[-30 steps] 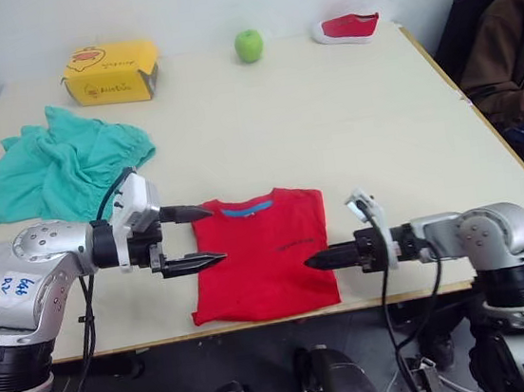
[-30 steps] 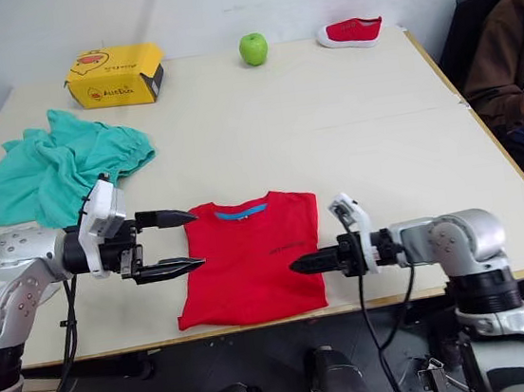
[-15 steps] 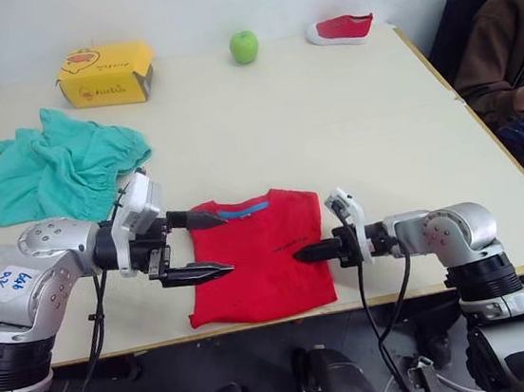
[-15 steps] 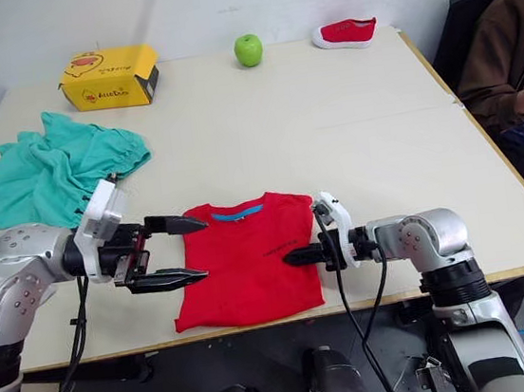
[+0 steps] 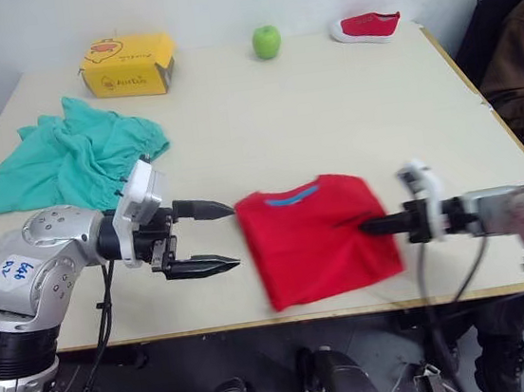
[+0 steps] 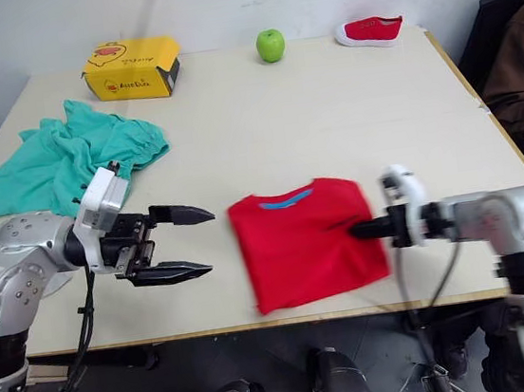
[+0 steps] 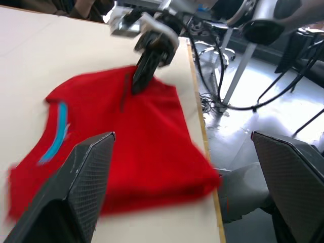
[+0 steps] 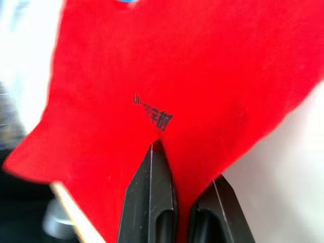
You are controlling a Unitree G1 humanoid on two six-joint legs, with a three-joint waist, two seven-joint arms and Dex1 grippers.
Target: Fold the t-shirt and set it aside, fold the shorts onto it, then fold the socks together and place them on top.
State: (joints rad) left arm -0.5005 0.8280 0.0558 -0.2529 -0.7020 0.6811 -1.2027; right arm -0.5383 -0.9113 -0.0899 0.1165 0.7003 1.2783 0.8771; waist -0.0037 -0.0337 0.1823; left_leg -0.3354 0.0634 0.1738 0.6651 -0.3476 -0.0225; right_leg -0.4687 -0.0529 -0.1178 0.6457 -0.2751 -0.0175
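Observation:
The red t-shirt [image 5: 315,237] lies folded near the table's front edge, blue neckband facing away from me. My right gripper [image 5: 365,228] is shut on the shirt's right edge, and in the right wrist view red fabric is pinched between its fingers [image 8: 152,202]. My left gripper [image 5: 233,234] hangs open just left of the shirt, apart from it, with nothing between its fingers. The left wrist view shows the shirt [image 7: 126,142] and the right gripper [image 7: 139,83] on its far side. The teal shorts [image 5: 66,158] lie crumpled at the left. The socks are mostly hidden behind my left arm.
A yellow box [image 5: 127,65], a green apple [image 5: 266,41] and a small red shoe [image 5: 370,25] stand along the table's far edge. A person in a brown jacket [image 5: 518,59] sits beyond the right edge. The shirt lies close to the table's front edge [image 5: 352,307].
My right gripper has taken hold of the shirt's right edge and dragged the shirt to the right. The left gripper stays open. The camera view has also shifted.

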